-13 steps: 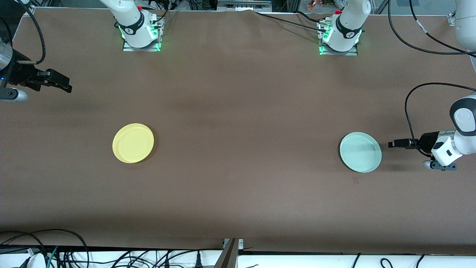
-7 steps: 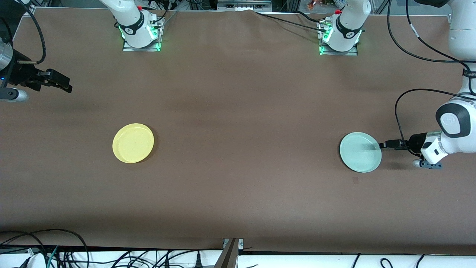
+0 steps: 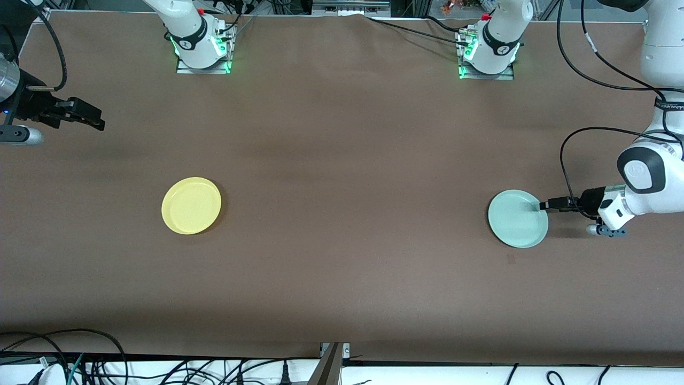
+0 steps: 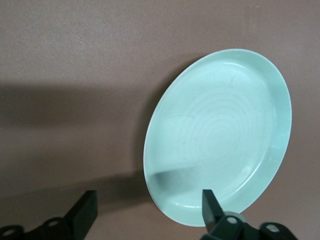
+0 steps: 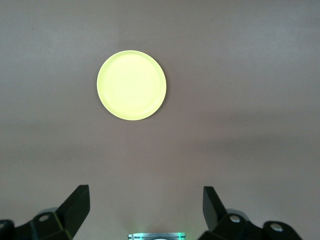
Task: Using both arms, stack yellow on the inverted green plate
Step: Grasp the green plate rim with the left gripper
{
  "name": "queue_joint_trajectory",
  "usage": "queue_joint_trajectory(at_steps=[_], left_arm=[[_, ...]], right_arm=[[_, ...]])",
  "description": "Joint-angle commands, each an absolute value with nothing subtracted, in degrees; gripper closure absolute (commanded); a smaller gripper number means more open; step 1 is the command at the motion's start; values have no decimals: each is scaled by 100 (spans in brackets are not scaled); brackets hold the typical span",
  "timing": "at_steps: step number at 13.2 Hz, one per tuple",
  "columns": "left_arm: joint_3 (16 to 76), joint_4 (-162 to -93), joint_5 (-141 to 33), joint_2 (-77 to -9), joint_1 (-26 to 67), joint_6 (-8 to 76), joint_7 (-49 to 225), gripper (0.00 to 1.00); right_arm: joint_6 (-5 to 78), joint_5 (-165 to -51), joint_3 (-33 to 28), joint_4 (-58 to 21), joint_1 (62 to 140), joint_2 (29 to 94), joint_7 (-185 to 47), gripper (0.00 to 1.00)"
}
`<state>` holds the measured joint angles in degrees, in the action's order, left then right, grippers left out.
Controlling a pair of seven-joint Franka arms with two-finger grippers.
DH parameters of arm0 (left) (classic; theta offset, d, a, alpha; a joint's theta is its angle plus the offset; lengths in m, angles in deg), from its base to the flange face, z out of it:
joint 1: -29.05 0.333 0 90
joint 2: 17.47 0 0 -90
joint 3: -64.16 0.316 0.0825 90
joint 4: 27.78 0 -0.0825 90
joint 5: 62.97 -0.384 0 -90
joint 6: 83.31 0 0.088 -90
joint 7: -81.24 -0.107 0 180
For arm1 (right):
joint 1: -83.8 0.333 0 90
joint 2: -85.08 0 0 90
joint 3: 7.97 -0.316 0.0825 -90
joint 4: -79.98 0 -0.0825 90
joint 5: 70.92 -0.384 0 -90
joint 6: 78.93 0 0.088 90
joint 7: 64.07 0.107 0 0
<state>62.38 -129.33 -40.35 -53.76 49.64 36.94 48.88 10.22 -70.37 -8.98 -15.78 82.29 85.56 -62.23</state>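
Observation:
The green plate (image 3: pixel 517 225) lies hollow side up on the brown table toward the left arm's end. My left gripper (image 3: pixel 545 205) is low at the plate's edge and open. In the left wrist view one of its fingers (image 4: pixel 209 200) is over the green plate (image 4: pixel 220 135) just inside the rim, and the other stands outside it, so the left gripper (image 4: pixel 147 200) straddles the rim. The yellow plate (image 3: pixel 191 205) lies hollow side up toward the right arm's end. My right gripper (image 3: pixel 100 121) waits open, away from the yellow plate (image 5: pixel 131 85); the right gripper (image 5: pixel 145 196) holds nothing.
The two arm bases (image 3: pixel 203 48) (image 3: pixel 487 53) stand along the table's edge farthest from the front camera. A black cable (image 3: pixel 566 160) loops above the left wrist. Cables (image 3: pixel 107 363) hang below the table's nearest edge. Bare brown table lies between the two plates.
My left gripper has slid in from the left arm's end of the table until its fingers reach the green plate's rim. The right arm has barely moved, and neither plate has shifted.

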Motion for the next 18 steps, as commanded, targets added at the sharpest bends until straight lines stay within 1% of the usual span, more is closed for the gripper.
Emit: queue_joint_trajectory(at_steps=[1,3,4,6,7,8,10,11,12,16,18], left_arm=[[6197,-13017,-3915,-5351,4944,3920,4661,40],[6197,-12982,-3924,-5429,4927,4044,4661,41],[6188,-12982,-3924,-5439,4909,4061,4661,42],[6188,-12965,-3924,-5482,4883,4140,4661,47],[6197,-12973,-3924,-5483,4883,4167,4661,53],[6197,-12973,-3924,-5483,4848,4167,4661,62],[6188,-12965,-3933,-5483,4839,4167,4661,84],[6197,-12965,-3941,-5483,4839,4167,4661,98],[6197,-12965,-3941,-5483,4839,4167,4661,100],[6188,-12947,-3941,-5474,4760,4255,4652,100],[6179,-12825,-3968,-5325,4593,4194,4652,100]], right_arm=[[922,-7083,-937,-1582,8195,8649,-6214,0],[922,-7083,-937,-1582,8195,8649,-6214,0],[922,-7083,-937,-1582,8195,8649,-6214,0],[922,-7083,-937,-1582,8195,8658,-6240,0],[922,-7083,-937,-1582,8195,8649,-6240,0],[922,-7083,-937,-1582,8195,8658,-6232,0],[922,-7083,-937,-1582,8195,8658,-6232,0],[914,-7083,-937,-1582,8195,8649,-6214,0],[922,-7083,-937,-1582,8195,8658,-6214,0],[913,-7083,-937,-1582,8195,8658,-6214,0],[913,-7083,-946,-1582,8195,8658,-6214,0]])
